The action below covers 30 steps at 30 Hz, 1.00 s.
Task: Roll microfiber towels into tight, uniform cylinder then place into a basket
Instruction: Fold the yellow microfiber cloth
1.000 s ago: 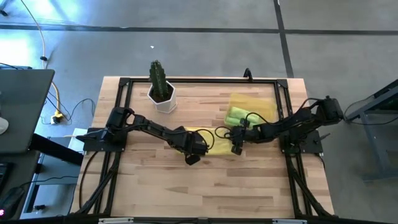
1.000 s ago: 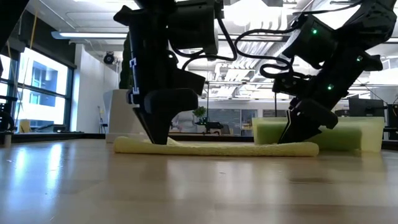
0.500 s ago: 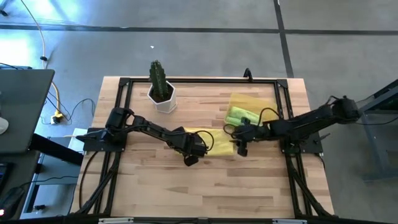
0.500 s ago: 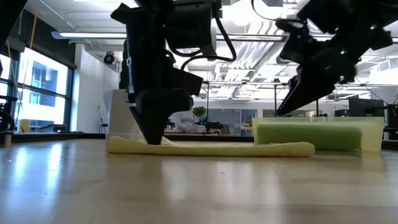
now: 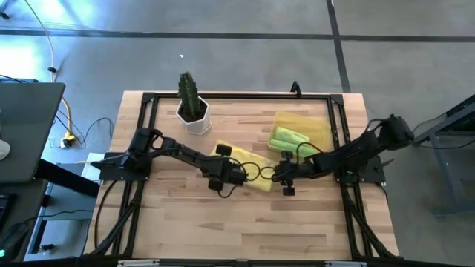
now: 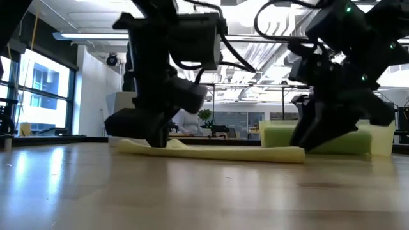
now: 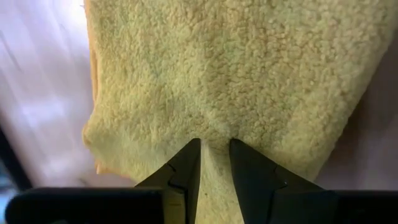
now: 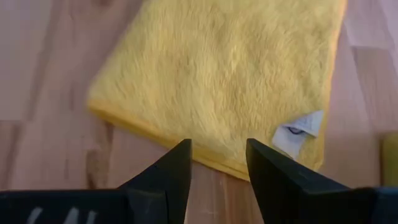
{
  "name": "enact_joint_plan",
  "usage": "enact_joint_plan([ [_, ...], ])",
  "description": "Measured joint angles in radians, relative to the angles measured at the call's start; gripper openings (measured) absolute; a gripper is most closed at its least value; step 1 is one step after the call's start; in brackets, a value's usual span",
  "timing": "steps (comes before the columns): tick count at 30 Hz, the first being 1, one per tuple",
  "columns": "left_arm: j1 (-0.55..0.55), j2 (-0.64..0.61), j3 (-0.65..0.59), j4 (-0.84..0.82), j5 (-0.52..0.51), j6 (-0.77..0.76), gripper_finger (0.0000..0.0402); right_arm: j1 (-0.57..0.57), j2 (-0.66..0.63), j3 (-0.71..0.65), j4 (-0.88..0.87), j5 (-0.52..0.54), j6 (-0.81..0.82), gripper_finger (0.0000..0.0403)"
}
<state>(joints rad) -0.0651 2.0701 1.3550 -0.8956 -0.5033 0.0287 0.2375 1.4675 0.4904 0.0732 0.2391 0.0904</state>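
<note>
A yellow microfiber towel (image 5: 260,182) lies flat on the wooden table, slanting from far left to near right; a white label (image 8: 300,129) shows at one corner. My left gripper (image 5: 225,173) is down on the towel's left part (image 6: 137,146), shut on it. My right gripper (image 5: 286,181) stands open and low at the towel's right end (image 6: 291,153), its fingers (image 8: 180,163) either side of the towel's edge; whether they touch it I cannot tell. The yellow basket (image 5: 315,126) at the far right holds rolled lime green towels (image 5: 286,138). My left gripper pinches a small ridge of the yellow towel (image 7: 214,144) between its two fingertips, close to the towel's edge on its left part. The fingers come slanting down from above. The towel stays flat on the table; how many layers are caught I cannot tell.
A white pot with a green cactus (image 5: 193,111) stands at the far left of the table. A black frame (image 5: 223,96) runs along the table's edges. Bare wood (image 5: 245,222) lies toward the near edge.
My left gripper has rolled its wrist in place, still shut on the towel, and the towel has turned about from lying left-to-right to slanting. My right gripper lifted off the towel's right end, then came down again a little nearer the near edge.
</note>
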Motion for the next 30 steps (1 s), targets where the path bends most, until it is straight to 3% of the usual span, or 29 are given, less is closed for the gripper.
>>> enact_joint_plan([
  [7, 0.104, -0.002, -0.056, 0.135, -0.102, 0.293, 0.0078, 0.026, 0.016, 0.000, 0.009, 0.028, -0.012, 0.0144],
  [12, 0.151, -0.004, -0.067, 0.258, -0.127, 0.326, 0.0078, 0.049, 0.016, 0.000, 0.012, 0.045, -0.051, 0.0144],
  [17, 0.167, -0.002, -0.068, 0.412, -0.148, 0.391, 0.0078, 0.048, 0.013, 0.000, 0.005, 0.151, -0.164, 0.0144],
  [21, 0.142, -0.011, -0.058, 0.453, -0.070, 0.350, 0.0078, 0.031, 0.012, 0.000, -0.011, 0.211, -0.182, 0.0144],
  [27, 0.054, -0.039, -0.022, 0.558, 0.231, 0.072, 0.0078, -0.002, 0.012, 0.000, -0.052, 0.185, -0.178, 0.0144],
  [30, 0.016, -0.034, -0.019, 0.640, 0.309, -0.031, 0.0078, -0.009, 0.012, 0.000, -0.055, 0.155, -0.177, 0.0144],
])
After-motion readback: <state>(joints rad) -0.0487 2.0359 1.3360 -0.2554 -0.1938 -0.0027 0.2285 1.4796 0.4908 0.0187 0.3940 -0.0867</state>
